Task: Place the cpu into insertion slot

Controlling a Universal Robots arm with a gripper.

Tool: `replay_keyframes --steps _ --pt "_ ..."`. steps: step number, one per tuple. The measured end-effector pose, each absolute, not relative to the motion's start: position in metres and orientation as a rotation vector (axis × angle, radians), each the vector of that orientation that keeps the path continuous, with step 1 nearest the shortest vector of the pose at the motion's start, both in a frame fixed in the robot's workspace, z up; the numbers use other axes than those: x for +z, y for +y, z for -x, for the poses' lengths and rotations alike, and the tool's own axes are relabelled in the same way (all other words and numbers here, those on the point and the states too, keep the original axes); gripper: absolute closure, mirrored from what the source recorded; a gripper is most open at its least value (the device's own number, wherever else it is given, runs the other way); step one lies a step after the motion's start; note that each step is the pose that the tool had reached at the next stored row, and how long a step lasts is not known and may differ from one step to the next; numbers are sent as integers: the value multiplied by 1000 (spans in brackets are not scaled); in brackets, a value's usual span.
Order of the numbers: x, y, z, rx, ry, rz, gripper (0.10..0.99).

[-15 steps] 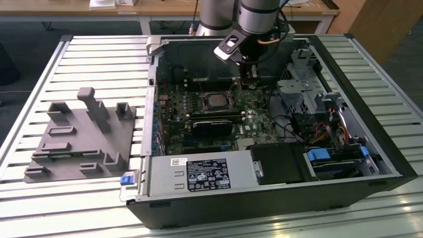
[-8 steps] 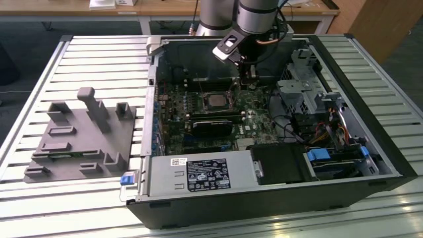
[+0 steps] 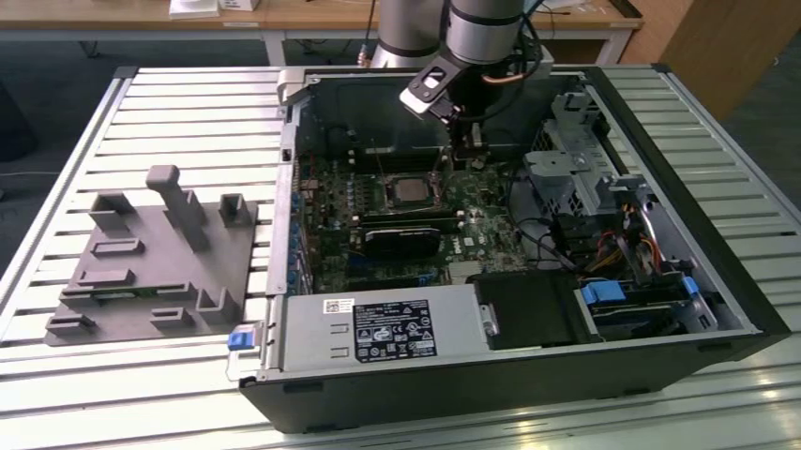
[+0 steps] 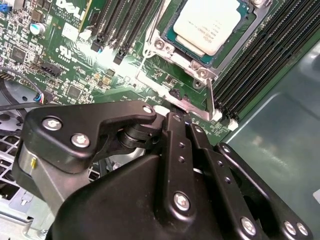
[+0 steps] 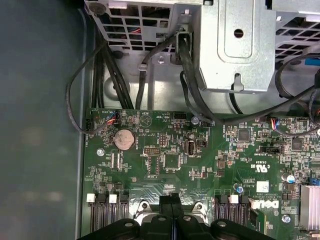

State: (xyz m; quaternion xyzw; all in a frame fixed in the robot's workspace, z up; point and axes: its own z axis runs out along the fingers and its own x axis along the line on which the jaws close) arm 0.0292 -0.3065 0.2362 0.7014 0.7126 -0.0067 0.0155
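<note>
- The cpu (image 4: 207,22) — a small, flat, square chip with a dull silvery face — lies flat inside the insertion slot (image 4: 161,47), a dark square socket with a thin metal bracket rim on the green motherboard (image 5: 200,165).
- Being square, it has no long axis. It sits near the black end effector (image 3: 468,150), toward the exterior view's left.
- The end effector's fingers are together — nothing shows between them.

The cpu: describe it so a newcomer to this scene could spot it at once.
Look inside the open computer case on the slatted table, at the green motherboard. Near its middle is the insertion slot, a square socket rimmed by a metal bracket, holding the cpu. It alone is a flat square with a plain silvery-beige face; the connector strips beside it are long, narrow and black.
</note>
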Motion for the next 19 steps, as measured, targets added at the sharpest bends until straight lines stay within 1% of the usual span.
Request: replay_keyframes --steps 19 --pt "236 -306 -19 -21 2217 -2182 980"
